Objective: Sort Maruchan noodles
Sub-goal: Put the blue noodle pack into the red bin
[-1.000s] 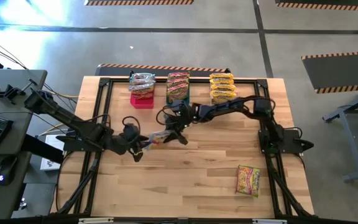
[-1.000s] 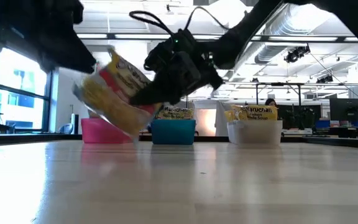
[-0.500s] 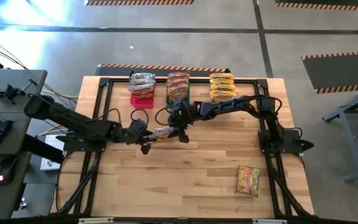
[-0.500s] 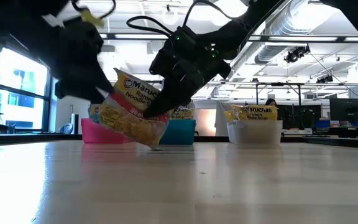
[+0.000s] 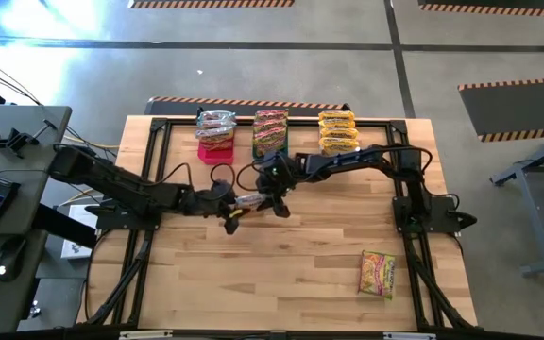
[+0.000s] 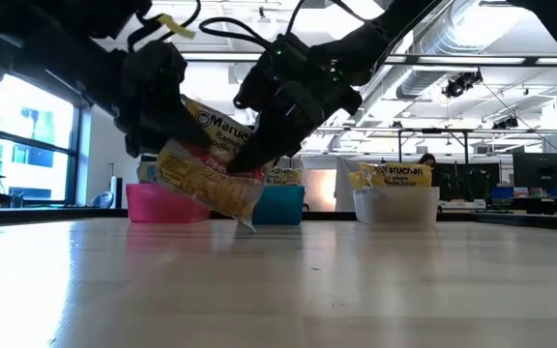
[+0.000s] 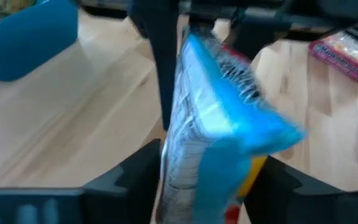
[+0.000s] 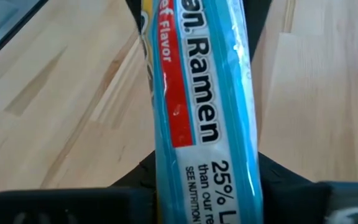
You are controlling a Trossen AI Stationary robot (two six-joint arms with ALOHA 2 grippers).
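The ramen packet (image 5: 249, 199) hangs above the table, long axis running between the arms, tilted in the low view. It is crinkly, yellow-printed with a blue edge. The right gripper clamps it; the left gripper (image 5: 227, 201) is still closing around it

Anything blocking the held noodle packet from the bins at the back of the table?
Nothing visible does. As the left pincer closes around it, the right pincer grips the noodle packet above mid-table; bare wood lies between it and the pink bin, blue bin and clear bin.
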